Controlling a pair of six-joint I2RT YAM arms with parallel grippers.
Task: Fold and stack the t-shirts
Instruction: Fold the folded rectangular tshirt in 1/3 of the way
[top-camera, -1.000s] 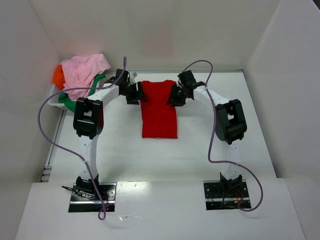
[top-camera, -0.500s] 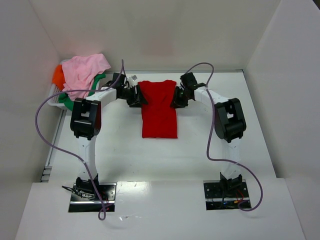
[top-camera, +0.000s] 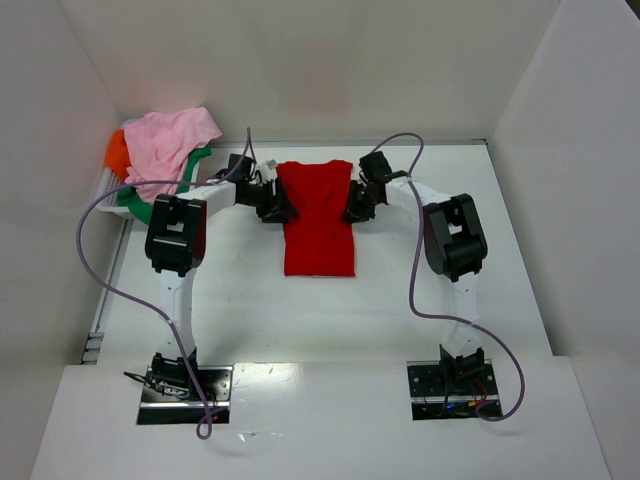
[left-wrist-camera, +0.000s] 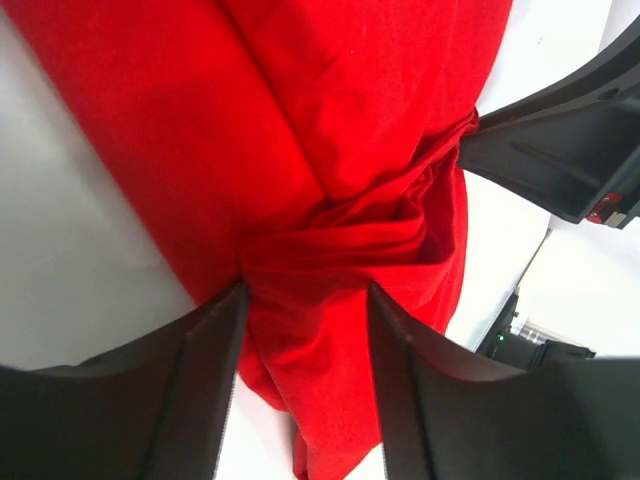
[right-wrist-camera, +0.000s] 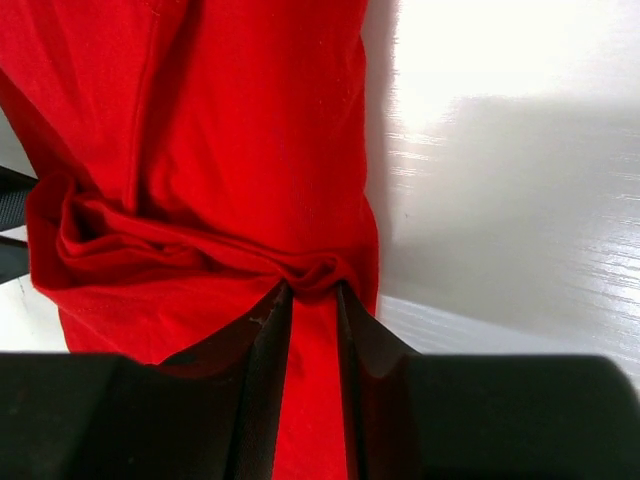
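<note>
The bright red t-shirt (top-camera: 318, 225) lies as a long folded strip on the white table (top-camera: 230, 290), with a crease bunched across its upper part. My left gripper (top-camera: 277, 203) is at its left edge. In the left wrist view its fingers (left-wrist-camera: 215, 340) stand apart, with bunched red cloth (left-wrist-camera: 330, 120) between them (left-wrist-camera: 305, 290). My right gripper (top-camera: 353, 208) is at the right edge. In the right wrist view it (right-wrist-camera: 312, 290) is shut on a pinch of the red cloth (right-wrist-camera: 250, 120). The pink shirt (top-camera: 168, 140), orange shirt (top-camera: 116, 150) and green shirt (top-camera: 140, 207) lie piled at the far left.
The pile sits in a white basket (top-camera: 106, 190) against the left wall. White walls enclose the table at the back (top-camera: 320, 70) and right (top-camera: 570, 200). Purple cables (top-camera: 90, 250) loop beside both arms.
Both grippers have moved a little nearer along the red shirt's edges and in against them. The shirt's upper part now shows a bunched crease between them.
</note>
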